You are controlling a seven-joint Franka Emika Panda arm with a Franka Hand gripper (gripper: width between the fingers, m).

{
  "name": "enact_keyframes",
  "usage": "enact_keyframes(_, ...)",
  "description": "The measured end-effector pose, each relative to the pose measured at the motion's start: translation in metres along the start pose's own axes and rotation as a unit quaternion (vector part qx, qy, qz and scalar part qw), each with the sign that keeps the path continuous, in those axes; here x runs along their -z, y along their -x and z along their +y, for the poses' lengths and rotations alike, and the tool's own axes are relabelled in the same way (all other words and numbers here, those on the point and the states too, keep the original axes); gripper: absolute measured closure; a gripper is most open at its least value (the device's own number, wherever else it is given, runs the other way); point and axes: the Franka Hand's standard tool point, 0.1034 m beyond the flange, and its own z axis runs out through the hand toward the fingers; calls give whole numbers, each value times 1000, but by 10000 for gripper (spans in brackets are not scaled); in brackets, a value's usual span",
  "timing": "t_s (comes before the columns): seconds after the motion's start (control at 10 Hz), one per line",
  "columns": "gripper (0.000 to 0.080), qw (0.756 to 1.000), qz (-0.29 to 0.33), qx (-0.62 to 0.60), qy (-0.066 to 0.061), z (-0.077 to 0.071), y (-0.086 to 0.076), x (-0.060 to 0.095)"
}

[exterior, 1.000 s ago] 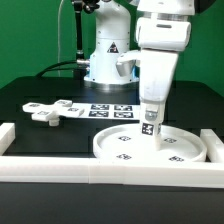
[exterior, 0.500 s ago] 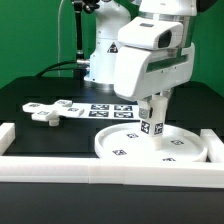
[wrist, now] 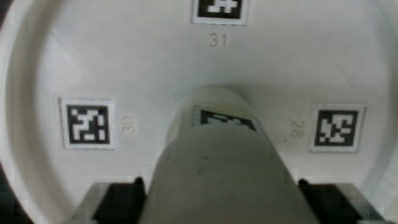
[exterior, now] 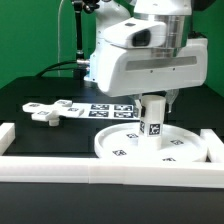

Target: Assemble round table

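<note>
The large rimmed round disc (exterior: 152,143) lies flat on the black table at the exterior view's right, tags on its face. The short cylinder leg (exterior: 152,116) stands upright on the disc's middle, a tag on its side. My gripper (exterior: 153,98) is above the disc and shut on the leg's upper end. In the wrist view the leg (wrist: 221,160) runs down to the disc (wrist: 107,60) between my dark fingers (wrist: 118,200), which press its sides. The cross-shaped foot piece (exterior: 48,110) lies on the table at the exterior view's left, apart from the gripper.
The marker board (exterior: 108,109) lies behind the disc near the robot base (exterior: 105,60). Long white border rails (exterior: 100,167) run along the table's front, with end blocks at both sides (exterior: 6,133).
The wrist has turned about the upright leg, so the gripper's body now shows its broad side to the exterior view. The leg stays upright on the disc.
</note>
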Motion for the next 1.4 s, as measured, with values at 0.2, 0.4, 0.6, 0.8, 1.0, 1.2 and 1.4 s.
enact_keyframes(0.2,390,994,1,-109,-12,0,1,0)
enact_keyframes(0.4,390,982,-2,-190,-13,-1,1,-1)
enact_keyframes(0.6,390,970,-2,-244,-14,-1,1,-1)
enact_keyframes(0.8,390,952,-3,-306,-17,-1,1,-1)
enact_keyframes(1.0,390,912,-5,-408,-32,1,1,0)
enact_keyframes(1.2,390,864,-9,-502,-46,1,1,0)
enact_keyframes(1.4,390,807,-16,-588,-57,-1,1,-1)
